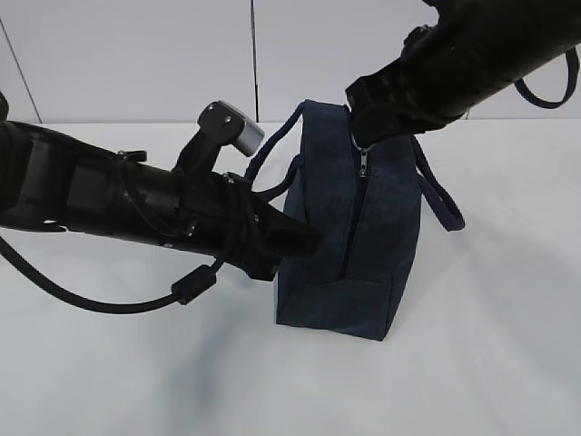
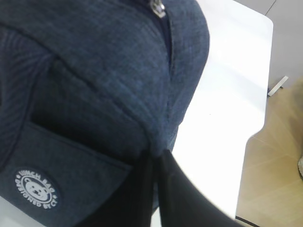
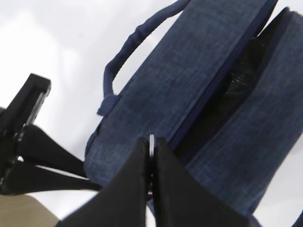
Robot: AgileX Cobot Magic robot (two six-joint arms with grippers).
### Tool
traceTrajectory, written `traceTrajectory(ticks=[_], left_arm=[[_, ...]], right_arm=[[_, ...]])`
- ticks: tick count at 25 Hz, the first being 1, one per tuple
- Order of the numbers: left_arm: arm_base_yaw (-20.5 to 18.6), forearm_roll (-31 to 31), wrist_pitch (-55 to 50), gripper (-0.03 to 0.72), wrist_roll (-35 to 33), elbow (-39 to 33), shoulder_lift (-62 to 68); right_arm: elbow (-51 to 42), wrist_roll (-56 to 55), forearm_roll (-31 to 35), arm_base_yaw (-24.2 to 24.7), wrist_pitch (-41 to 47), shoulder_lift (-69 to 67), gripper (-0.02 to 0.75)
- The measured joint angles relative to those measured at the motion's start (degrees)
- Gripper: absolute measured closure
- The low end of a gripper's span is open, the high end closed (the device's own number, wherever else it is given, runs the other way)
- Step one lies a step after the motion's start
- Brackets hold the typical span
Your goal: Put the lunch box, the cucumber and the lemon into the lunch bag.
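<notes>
While both grippers clamp the bag:
left (image 2: 156, 158): pinching bag (image 1: 363, 227) fabric
right (image 3: 151, 151): shut on zipper pull (image 3: 151, 142)
progress: zipper partly open; box, cucumber, lemon unseen

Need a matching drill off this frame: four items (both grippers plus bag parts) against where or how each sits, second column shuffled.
Column 1
1. left gripper
2. right gripper
3. round white logo
4. zipper opening

Column 2
a. pinched on the metal zipper ring
b. on the bag's side panel
c. clamped on an end seam of the boxy navy fabric lunch bag
d. partly open, dark inside

Pairs: 1-c, 2-a, 3-b, 4-d
</notes>
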State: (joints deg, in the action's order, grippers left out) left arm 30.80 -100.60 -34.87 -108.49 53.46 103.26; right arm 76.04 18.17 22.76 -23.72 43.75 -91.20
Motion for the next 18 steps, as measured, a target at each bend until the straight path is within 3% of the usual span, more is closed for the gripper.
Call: traceTrajectory(ticks=[18], left_arm=[[0.0, 0.0, 0.2, 0.697, 0.0, 0.0, 0.0]], right_arm=[[3.2, -0.6, 0.0, 3.3, -7.2, -3.4, 0.731]])
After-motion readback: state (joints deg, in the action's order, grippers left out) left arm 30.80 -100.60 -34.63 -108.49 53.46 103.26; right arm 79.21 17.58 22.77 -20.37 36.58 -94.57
